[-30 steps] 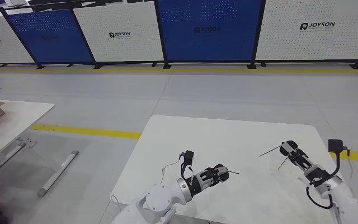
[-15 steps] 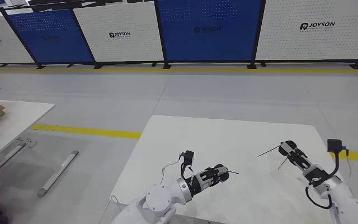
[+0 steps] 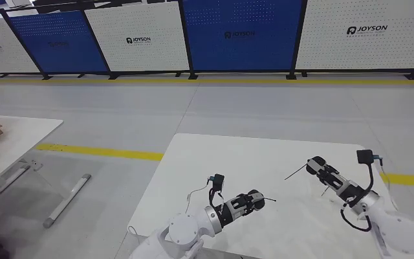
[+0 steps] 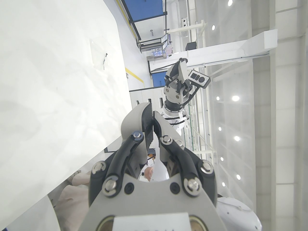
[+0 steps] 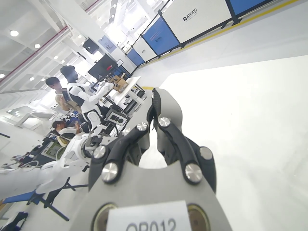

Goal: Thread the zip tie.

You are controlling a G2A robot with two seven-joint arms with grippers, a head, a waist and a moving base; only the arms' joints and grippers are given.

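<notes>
1. Desk (image 3: 246, 162): white top across the lower half of the top view.
2. Right gripper (image 3: 313, 164): lower right of the top view, over the desk. Its jaws are pressed narrow on the zip tie.
3. Zip tie (image 3: 295, 173): thin dark strip jutting from the right gripper's tip, slanting down-left toward the frame's middle.
4. Left gripper (image 3: 258, 199): lower centre, well apart from the right gripper. Its jaws are closed together, and a short dark strip (image 3: 270, 199) juts rightward from the tip.

left tool (image 3: 259, 199) over table (image 3: 213, 162) middle | zip tie (image 3: 294, 173) in right tool (image 3: 313, 163), leftward
</notes>
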